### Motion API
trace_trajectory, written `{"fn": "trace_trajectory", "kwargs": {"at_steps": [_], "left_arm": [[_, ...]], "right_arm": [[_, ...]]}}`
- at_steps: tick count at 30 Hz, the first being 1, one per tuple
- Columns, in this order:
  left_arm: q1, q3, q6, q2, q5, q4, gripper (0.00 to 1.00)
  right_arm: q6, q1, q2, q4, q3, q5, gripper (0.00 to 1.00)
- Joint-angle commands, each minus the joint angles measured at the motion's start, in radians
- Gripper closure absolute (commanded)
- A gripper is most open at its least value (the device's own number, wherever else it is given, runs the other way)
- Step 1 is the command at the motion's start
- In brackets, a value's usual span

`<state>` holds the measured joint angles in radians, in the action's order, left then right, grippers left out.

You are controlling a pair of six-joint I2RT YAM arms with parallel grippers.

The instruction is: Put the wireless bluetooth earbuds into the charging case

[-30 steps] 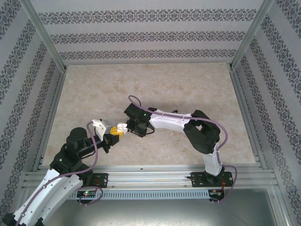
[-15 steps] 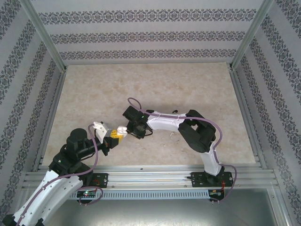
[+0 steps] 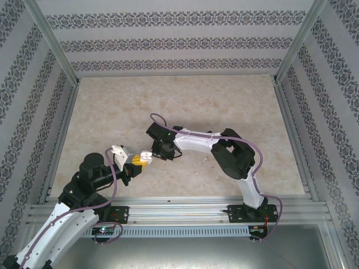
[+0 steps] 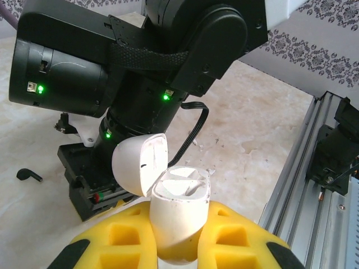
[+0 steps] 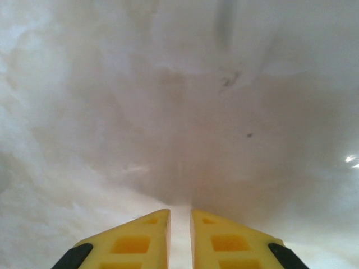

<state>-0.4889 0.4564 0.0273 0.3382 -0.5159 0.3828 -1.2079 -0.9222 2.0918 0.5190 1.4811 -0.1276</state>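
Holding the open case [image 4: 179, 216] clamped, the left end effector [image 4: 179, 241] presents it for loading. The right end effector [image 5: 179, 224] is nearly closed, and any bud in it cannot be told. A black bud [image 4: 29, 175] lies on the tabletop [image 4: 252, 129]. The next move probably needs fine alignment over a bud. The right arm has crept closer to the case, its jaws narrowing.

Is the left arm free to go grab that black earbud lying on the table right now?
Probably not: the left gripper is shut on the open charging case, so it has no free jaws. The black earbud lies apart on the table.
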Motion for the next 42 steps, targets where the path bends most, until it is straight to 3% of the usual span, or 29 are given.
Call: {"fn": "trace_trajectory", "kwargs": {"at_steps": [1, 14, 19, 25, 33, 42], "left_arm": [[0.010, 0.001, 0.015, -0.013, -0.018, -0.006, 1.00], [0.010, -0.012, 0.040, 0.021, -0.021, -0.059, 1.00], [0.010, -0.014, 0.066, 0.070, -0.016, -0.118, 1.00], [0.010, -0.012, 0.109, 0.174, 0.001, -0.243, 1.00], [0.009, 0.031, 0.169, 0.449, -0.002, -0.484, 1.00], [0.017, 0.121, 0.156, 0.686, -0.014, -0.607, 1.00]], "right_arm": [[0.104, 0.024, 0.009, 0.113, 0.009, 0.011, 0.86], [0.368, 0.120, -0.177, 0.274, -0.064, -0.020, 0.86], [0.444, 0.208, -0.236, 0.339, 0.017, 0.007, 0.84], [0.526, 0.355, -0.202, 0.394, 0.193, 0.031, 0.79], [0.666, 0.498, 0.061, 0.394, 0.605, 0.143, 0.72], [0.618, 0.617, 0.485, 0.297, 1.148, 0.127, 0.62]]}}
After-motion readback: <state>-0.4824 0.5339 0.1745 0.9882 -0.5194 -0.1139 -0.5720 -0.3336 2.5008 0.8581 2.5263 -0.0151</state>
